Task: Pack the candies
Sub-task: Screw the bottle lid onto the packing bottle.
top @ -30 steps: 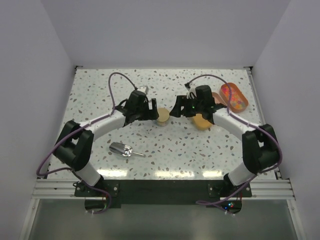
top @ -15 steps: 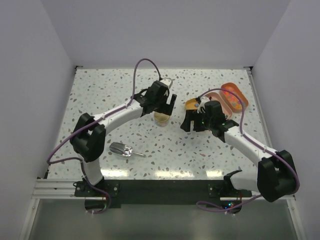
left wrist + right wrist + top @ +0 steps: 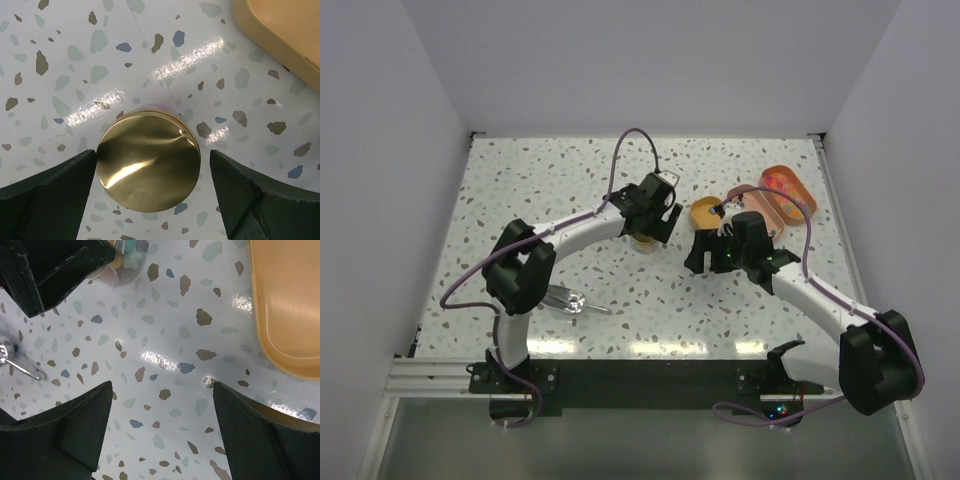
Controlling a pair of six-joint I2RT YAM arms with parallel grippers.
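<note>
Because the candies [image 3: 786, 186] are tiny, loose and hard-looking, they will probably roll and scatter at a touch. No pincer could pinch them one by one; they want scooping or pouring. Most lie heaped in the orange tray [image 3: 812, 203] at the upper right of the top view. A few pastel ones show through the clear jar [image 3: 125, 264] at the upper left of the right wrist view.

That jar stands near the middle of the table [image 3: 520, 190] under a gold lid [image 3: 148, 167]. The lid is glossy and faintly dented, so likely thin metal and slippery; it is best taken across its rim, squarely, with gentle pressure. The left pincer [image 3: 152, 192] hangs over it, spread wide, one finger on each side, gripping nothing.

The right pincer [image 3: 162, 407] is also spread apart and empty, over bare table between jar and tray.

The metal scoop [image 3: 564, 299] lies at the lower left of the top view, well apart from both. Its narrow handle looks the sensible place to hold it, though light and smooth enough to twist in a loose grip.
</note>
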